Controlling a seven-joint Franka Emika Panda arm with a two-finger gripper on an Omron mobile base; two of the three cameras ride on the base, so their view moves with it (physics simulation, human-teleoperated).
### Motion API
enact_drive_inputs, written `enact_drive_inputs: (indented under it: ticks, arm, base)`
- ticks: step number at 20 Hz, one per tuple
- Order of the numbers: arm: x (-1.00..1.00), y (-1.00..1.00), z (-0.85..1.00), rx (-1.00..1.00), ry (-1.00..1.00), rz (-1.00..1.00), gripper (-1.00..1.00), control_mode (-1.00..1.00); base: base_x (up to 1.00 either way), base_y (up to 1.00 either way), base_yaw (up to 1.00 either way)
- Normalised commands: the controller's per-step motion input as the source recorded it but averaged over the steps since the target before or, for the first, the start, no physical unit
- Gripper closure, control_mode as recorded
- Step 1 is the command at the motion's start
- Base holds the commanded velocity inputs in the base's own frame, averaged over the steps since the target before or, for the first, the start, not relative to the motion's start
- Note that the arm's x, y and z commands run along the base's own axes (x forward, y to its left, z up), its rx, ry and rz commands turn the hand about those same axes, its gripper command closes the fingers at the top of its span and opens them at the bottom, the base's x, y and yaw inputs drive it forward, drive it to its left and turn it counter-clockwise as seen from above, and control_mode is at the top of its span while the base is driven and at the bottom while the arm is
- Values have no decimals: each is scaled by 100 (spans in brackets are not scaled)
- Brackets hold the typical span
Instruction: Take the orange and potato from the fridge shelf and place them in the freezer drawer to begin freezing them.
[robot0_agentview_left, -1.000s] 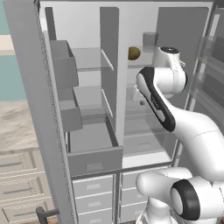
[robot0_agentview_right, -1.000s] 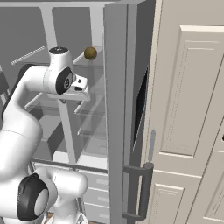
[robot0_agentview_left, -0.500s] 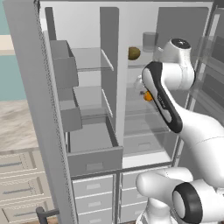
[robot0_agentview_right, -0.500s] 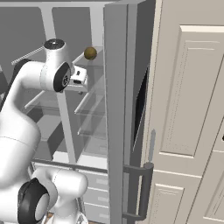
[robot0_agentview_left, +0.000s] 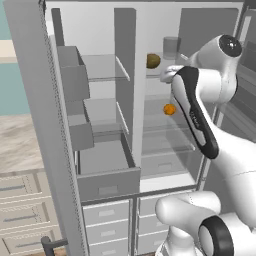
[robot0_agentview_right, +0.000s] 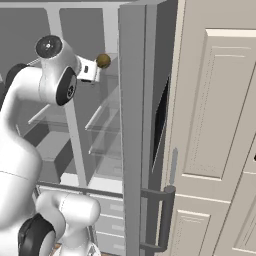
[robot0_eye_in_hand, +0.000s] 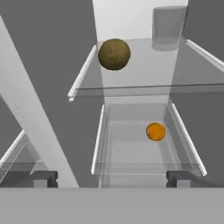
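My claw (robot0_eye_in_hand: 112, 178) shows in the hand view as two dark tips at the bottom corners of the frame, spread wide with nothing between them. In the left base view my wrist sits in the upper right, just right of the potato (robot0_agentview_left: 153, 61); the fingers themselves are too small there for me to make out, so I go by the hand view.

The potato (robot0_eye_in_hand: 114, 54) rests on a clear glass shelf (robot0_eye_in_hand: 144, 74) in the upper middle of the hand view, near that shelf's left rail. Behind it, at the upper right of the frame, stands a grey translucent cup (robot0_eye_in_hand: 168, 27) on the same shelf. In the right base view the potato (robot0_agentview_right: 103, 61) appears as a small brown ball in the upper left, just beside the end of my hand.

The orange (robot0_eye_in_hand: 155, 131) lies one level lower, right of centre in the hand view, seen through the glass and apart from the potato. In the left base view the orange (robot0_agentview_left: 169, 109) sits in the middle right of the frame, just left of my dark forearm.

The freezer drawer (robot0_agentview_left: 107, 183) stands pulled out in the lower middle of the left base view, a grey box with a flat front, below the fridge's left column. Under it are the fridge's own pale drawers (robot0_agentview_left: 106, 231) with flat grips.
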Motion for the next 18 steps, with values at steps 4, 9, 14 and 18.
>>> enact_drive_inputs:
  ticks: [4,9,14,18]
  arm:
    - [10,-28,54,1,-39,-6,-100,-100]
    - [30,-18,33,7,-20,-3,-100,-100]
    - [56,-3,7,1,16,0,-100,-100]
    - [55,-2,2,0,37,0,-100,-100]
  base:
    - [0,0,0]
    - [0,0,0]
    - [0,0,0]
    - [0,0,0]
